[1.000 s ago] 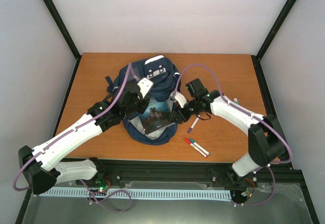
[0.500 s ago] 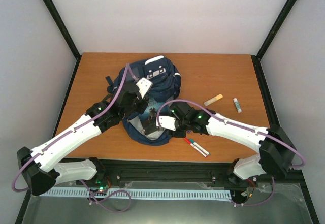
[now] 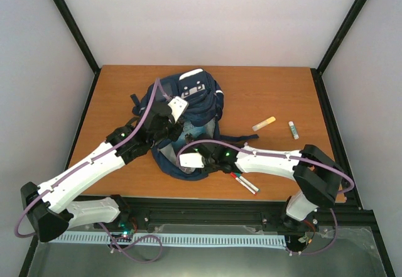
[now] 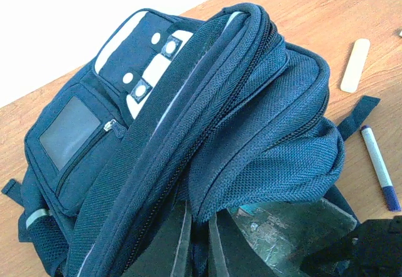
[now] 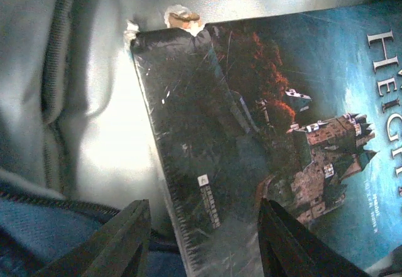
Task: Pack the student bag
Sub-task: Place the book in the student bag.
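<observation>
Sitting on a wooden table [image 3: 276, 95] amid white walls [image 3: 207, 19], the student bag [image 3: 202, 104] is clamped by left claw [image 3: 169, 125], right claw [image 5: 203, 206] apart.

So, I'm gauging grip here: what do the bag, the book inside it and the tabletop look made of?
The student bag looks like matte woven synthetic fabric, its coarse weave showing. The book has a glossy cover, probably coated card, with glare and scuffs. The tabletop is smooth wood or wood-look laminate, grain visible.

Navy student bag [image 3: 202, 104] with a white patch and thin pale stripes. Teal book [image 5: 301, 101] cover showing a reddish castle. Orange-brown wood-grain table [image 3: 276, 88].
</observation>
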